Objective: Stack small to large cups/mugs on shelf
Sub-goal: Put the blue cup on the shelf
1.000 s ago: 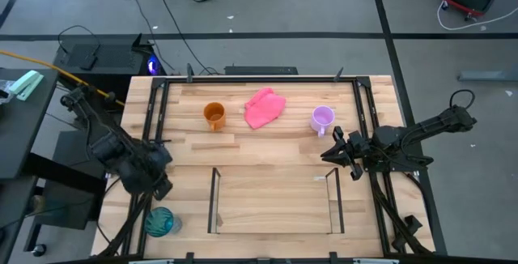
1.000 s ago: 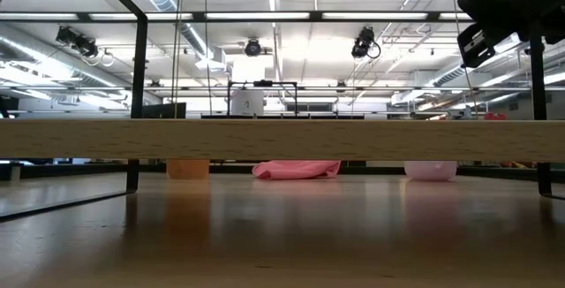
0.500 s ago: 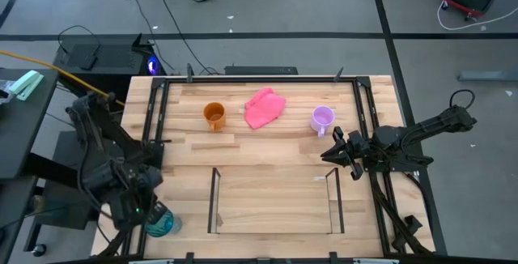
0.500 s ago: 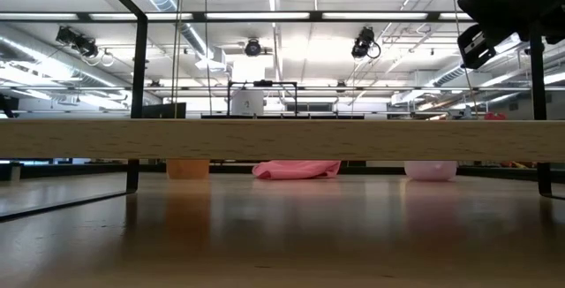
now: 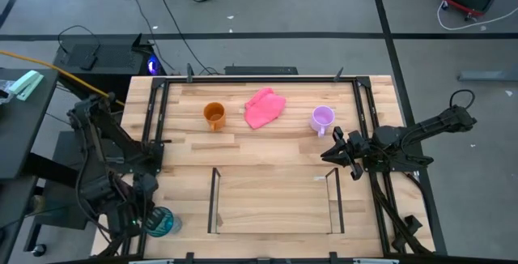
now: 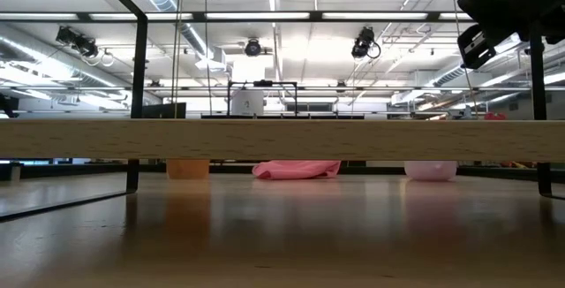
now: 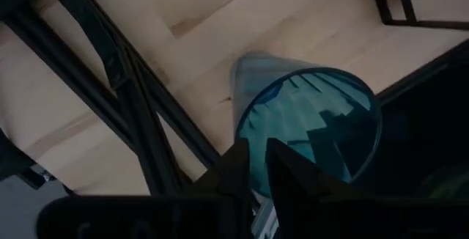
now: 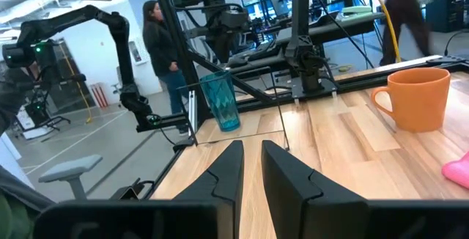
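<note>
The left gripper (image 7: pixel 256 167) hung by the blue cup (image 5: pixel 160 221) at the table's (image 5: pixel 267 146) near left corner, fingers a little apart, holding nothing. The right gripper (image 5: pixel 333 152) waited beside the shelf (image 5: pixel 275 202), fingers slightly apart, empty.

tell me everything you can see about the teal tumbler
The teal tumbler is a translucent blue-green cup with no handle, looking like faceted plastic, widening toward its open rim. It stands upright and looks empty on the wooden table, at the near left corner, outside the shelf and far from the other cups. The left gripper is right beside it, fingers close to its rim; no grip shows.
</note>
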`<state>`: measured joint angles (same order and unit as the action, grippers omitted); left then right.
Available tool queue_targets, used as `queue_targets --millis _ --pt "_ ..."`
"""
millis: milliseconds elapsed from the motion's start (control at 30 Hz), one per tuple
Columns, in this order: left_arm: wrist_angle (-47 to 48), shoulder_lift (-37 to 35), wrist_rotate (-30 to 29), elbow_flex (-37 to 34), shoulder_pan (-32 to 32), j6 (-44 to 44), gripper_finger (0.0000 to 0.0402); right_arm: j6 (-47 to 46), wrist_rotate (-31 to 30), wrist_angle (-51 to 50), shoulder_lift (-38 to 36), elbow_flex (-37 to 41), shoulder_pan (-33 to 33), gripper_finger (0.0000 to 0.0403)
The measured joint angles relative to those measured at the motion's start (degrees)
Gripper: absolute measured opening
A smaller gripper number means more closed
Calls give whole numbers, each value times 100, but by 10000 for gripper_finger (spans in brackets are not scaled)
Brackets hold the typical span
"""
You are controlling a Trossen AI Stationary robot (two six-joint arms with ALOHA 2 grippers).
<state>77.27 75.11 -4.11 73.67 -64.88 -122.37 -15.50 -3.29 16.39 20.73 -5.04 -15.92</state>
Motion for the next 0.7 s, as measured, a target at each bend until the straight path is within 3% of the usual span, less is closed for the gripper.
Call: queue_targets --millis 333,700 --pt "28 328 -14 0 0 3 105 -1 0 -1 1 0 0 58" --pt "215 564 -13 0 7 -8 125 -3 0 -3 2 0 0 58"
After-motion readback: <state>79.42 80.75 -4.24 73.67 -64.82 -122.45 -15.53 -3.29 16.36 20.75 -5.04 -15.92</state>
